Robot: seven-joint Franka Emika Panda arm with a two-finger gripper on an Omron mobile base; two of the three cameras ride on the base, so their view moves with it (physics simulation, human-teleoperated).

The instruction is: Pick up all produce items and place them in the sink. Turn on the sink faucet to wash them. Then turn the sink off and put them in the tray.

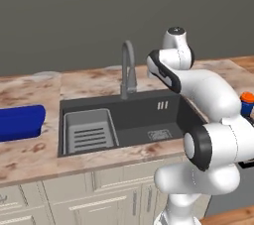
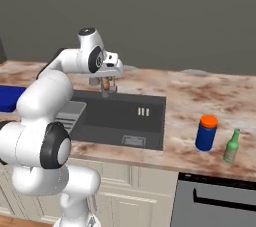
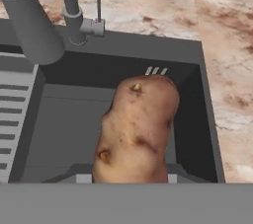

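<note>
A lumpy orange-brown produce item (image 3: 136,129), a potato, hangs over the sink (image 3: 64,119) in the hand view, hiding the basin's right half. My gripper (image 2: 106,83) is shut on it above the sink's (image 2: 120,116) right part, with the small potato (image 2: 106,88) showing below the hand. The faucet (image 3: 29,20) arches just left of the hand; its lever (image 3: 98,8) stands upright behind the basin. From the left base view the faucet (image 1: 128,68) rises behind the sink (image 1: 144,115), and my arm covers the hand. The blue tray (image 1: 20,122) lies on the counter left of the sink.
A light grey slatted rack insert (image 1: 89,131) fills the sink's left part. A blue can with an orange lid (image 2: 206,132) and a green bottle (image 2: 231,147) stand on the counter right of the sink. A drain grate (image 2: 133,141) sits in the basin floor.
</note>
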